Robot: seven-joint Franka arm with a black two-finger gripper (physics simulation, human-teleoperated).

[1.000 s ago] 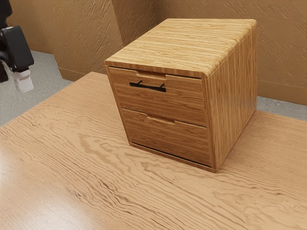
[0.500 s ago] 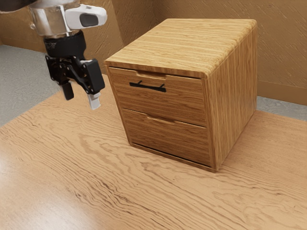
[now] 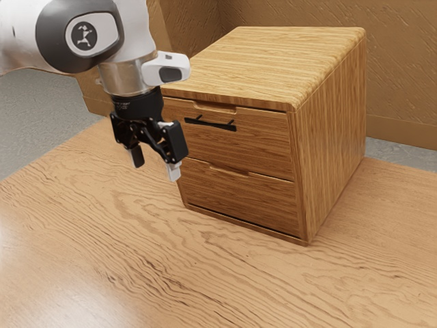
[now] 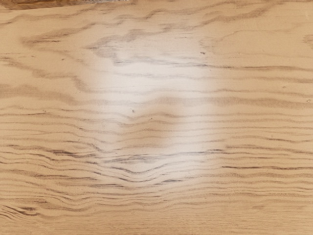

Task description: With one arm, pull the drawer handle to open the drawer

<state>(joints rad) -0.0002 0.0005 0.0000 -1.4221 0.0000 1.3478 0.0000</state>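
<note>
Your gripper hangs with jaws spread and empty, just beside the cabinet near the table's far edge. The thin black handle on the shut top drawer looks stiff. Take it at its middle and pull straight.

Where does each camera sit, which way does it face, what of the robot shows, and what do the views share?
Exterior view: beside the arm, raised, looking down at the front of the cabinet and its handle; the arm and open gripper show, above the table.
Wrist view: on the hand, facing down at the table's wood grain.
Shared: the table.
</note>
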